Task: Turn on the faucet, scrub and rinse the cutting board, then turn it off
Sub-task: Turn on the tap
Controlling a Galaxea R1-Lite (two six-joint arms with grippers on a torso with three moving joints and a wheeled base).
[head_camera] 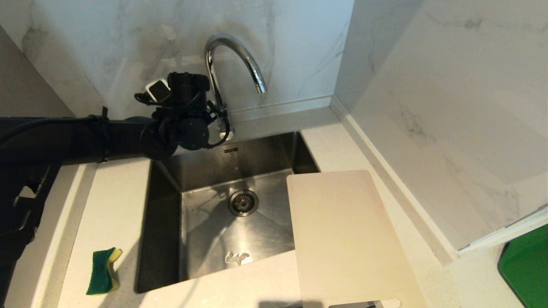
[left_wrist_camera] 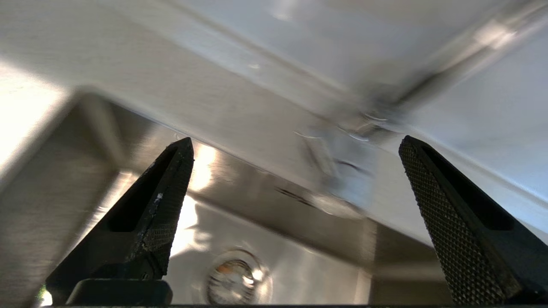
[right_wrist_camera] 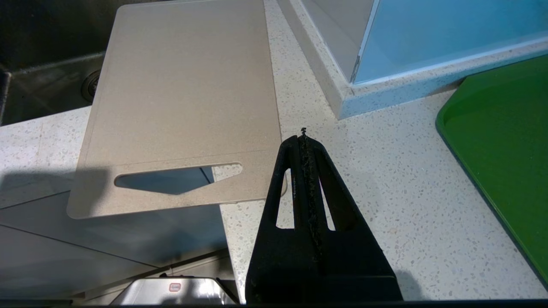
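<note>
The chrome faucet (head_camera: pixel 246 57) rises behind the sink, and no water shows at its spout. My left wrist (head_camera: pixel 186 115) hovers just left of the faucet's base. In the left wrist view my left gripper (left_wrist_camera: pixel 296 139) is open wide and empty, with the blurred faucet base (left_wrist_camera: pixel 346 171) lying ahead between its fingers, not touched. The cream cutting board (head_camera: pixel 346 239) lies flat on the counter right of the sink, overlapping the sink's right rim. Its handle slot end juts past the counter's front edge. My right gripper (right_wrist_camera: pixel 302 137) is shut and empty, hanging over the counter beside the cutting board's (right_wrist_camera: pixel 184 98) handle-end corner.
The steel sink (head_camera: pixel 205 171) has a round drain (head_camera: pixel 242 202) in its floor. A green and yellow sponge (head_camera: pixel 102 271) lies on the counter left of the sink. A green tray (head_camera: pixel 526 269) sits at the far right. A marble wall and a side panel close in the back and right.
</note>
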